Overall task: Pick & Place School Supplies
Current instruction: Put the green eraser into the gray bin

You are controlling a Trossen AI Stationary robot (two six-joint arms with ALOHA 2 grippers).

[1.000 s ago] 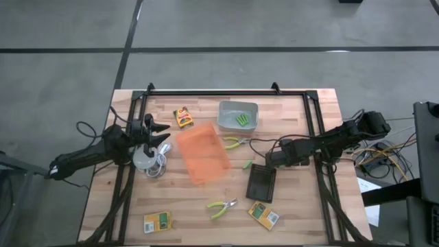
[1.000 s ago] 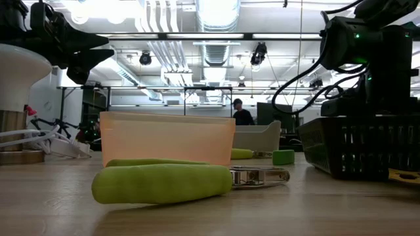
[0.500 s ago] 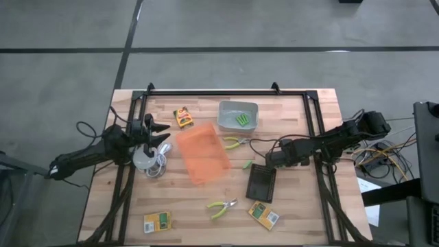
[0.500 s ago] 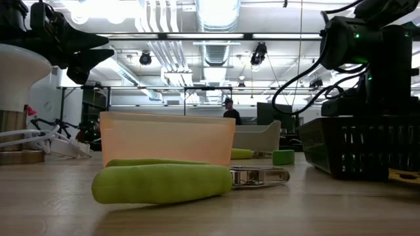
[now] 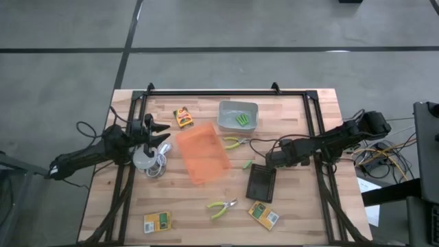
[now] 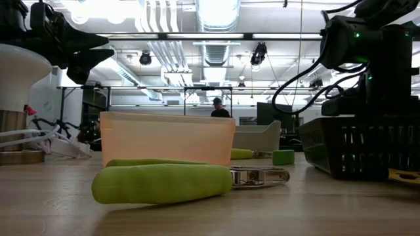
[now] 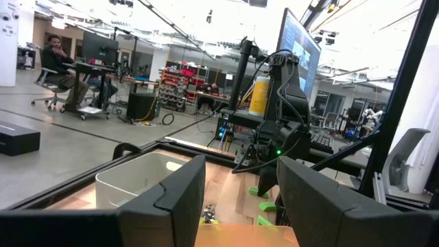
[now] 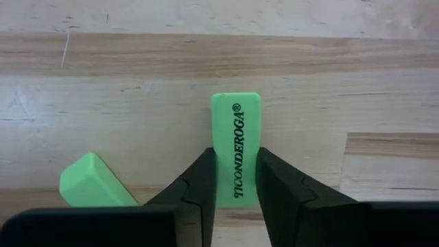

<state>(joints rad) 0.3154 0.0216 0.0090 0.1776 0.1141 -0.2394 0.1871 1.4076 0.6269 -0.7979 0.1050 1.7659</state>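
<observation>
My right gripper [image 5: 269, 159] [image 8: 235, 165] is right of centre, beside the black basket [image 5: 261, 182], shut on a lime-green eraser [image 8: 236, 120]. A second green eraser [image 8: 89, 182] lies on the wood close by. My left gripper [image 5: 163, 132] [image 7: 240, 199] is open and empty, held above the white round thing with the coiled cable [image 5: 144, 158]. Two green-handled pliers [image 5: 235, 142] [image 5: 221, 207] and three printed boxes [image 5: 182, 116] [image 5: 158, 221] [image 5: 263, 214] lie flat on the table. Green sticks [image 5: 242, 120] lie in the grey bin. My right gripper pinches the eraser's two long sides [image 8: 221, 154] between its two fingers, which point down at the table and lie along the eraser. The eraser's printed end [image 8: 236, 110] sticks out past the fingertips. Whether it rests on the wood or is just clear, I cannot tell.
The orange bin [image 5: 202, 152] stands at the table's centre and the grey bin [image 5: 226, 110] behind it. The black frame rails [image 5: 226, 91] run along the far edge and both sides. Bare wood lies along the near edge between the boxes.
</observation>
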